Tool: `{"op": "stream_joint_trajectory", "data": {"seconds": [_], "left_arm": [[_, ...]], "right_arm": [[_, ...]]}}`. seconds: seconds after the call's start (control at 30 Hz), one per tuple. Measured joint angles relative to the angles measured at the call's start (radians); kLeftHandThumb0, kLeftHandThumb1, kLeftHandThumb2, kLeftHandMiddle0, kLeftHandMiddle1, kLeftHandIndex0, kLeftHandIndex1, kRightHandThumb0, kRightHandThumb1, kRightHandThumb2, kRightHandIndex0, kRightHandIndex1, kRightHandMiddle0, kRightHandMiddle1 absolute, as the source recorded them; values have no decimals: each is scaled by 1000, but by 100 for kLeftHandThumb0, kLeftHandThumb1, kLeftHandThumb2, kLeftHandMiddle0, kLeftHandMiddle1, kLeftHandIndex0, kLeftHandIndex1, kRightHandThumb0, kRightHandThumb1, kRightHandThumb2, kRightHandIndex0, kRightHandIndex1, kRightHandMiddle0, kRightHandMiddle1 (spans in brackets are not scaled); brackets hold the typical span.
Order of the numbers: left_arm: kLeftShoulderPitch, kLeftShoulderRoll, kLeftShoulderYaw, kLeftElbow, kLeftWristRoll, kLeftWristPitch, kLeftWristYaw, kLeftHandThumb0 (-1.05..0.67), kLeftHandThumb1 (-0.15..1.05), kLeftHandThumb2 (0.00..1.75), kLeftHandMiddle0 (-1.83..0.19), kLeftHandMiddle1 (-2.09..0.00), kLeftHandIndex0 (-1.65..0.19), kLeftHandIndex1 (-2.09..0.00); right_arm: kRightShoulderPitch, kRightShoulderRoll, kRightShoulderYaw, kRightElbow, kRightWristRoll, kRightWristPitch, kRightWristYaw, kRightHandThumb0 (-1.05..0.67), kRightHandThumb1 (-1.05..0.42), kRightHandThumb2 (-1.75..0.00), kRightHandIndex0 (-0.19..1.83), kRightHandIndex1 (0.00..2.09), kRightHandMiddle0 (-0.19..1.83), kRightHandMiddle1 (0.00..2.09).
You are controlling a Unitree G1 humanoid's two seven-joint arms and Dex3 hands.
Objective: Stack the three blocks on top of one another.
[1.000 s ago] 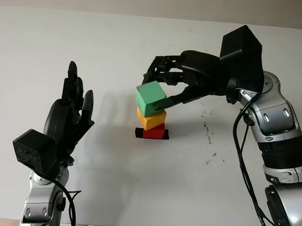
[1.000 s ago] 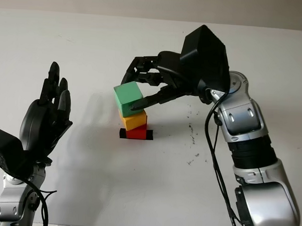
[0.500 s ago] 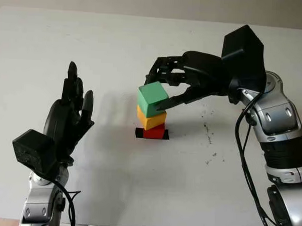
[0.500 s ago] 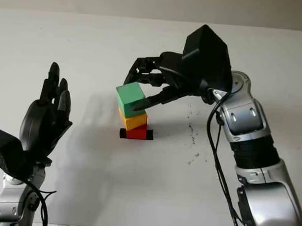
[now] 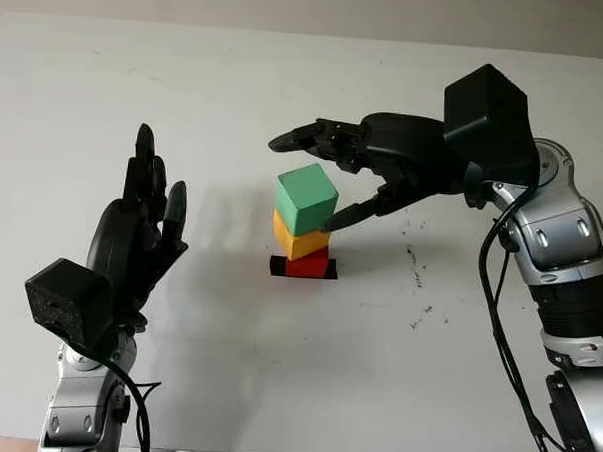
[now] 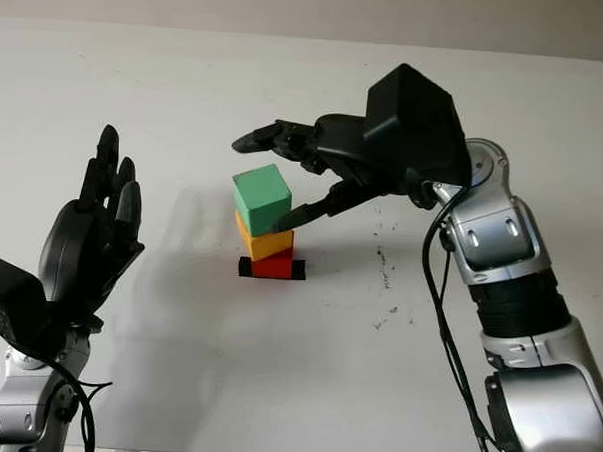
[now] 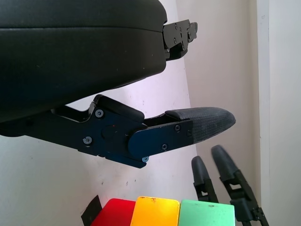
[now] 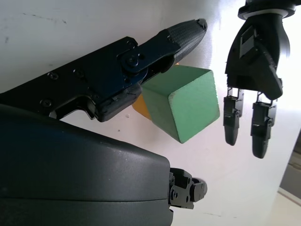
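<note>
Right hand (image 5: 329,172) open around the top of the stack, holding nothing; upper fingers (image 5: 305,138) extend above and beyond the green block (image 5: 307,198), thumb tip (image 5: 342,220) at or just beside its right face, contact not certain; green block sits on the yellow block (image 5: 301,241), slightly askew, which sits on the red block (image 5: 308,264); all three matte, hard-edged cubes; stack stands on a black marker patch (image 5: 278,266) on the white bench (image 5: 275,375); left hand (image 5: 136,234) open, raised well left of the stack; hand shells glossy black
</note>
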Motion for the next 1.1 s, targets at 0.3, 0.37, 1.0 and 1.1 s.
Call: {"op": "stream_joint_trajectory", "data": {"seconds": [0.3,0.37,1.0,1.1], "left_arm": [[1,0,0,-1,2,3,2,-70,105,61,19,0,19,0],[2,0,0,-1,2,3,4,-70,105,61,19,0,19,0],[3,1,11,5,-4,-2,-3,-71,105,62,19,0,19,0],[-3,1,13,18,-1,-10,-1,-71,105,62,19,0,19,0]], "right_arm": [[69,21,-91,-38,60,-72,-80,-101,-90,-7,-19,0,-19,0],[94,43,-143,-64,97,-68,-140,-98,-100,-12,-19,0,-19,0],[468,309,-332,-160,134,-161,-683,-75,-105,-73,-19,0,-19,0],[508,336,-319,-173,127,-158,-711,-73,-105,-74,-19,0,-19,0]]}}
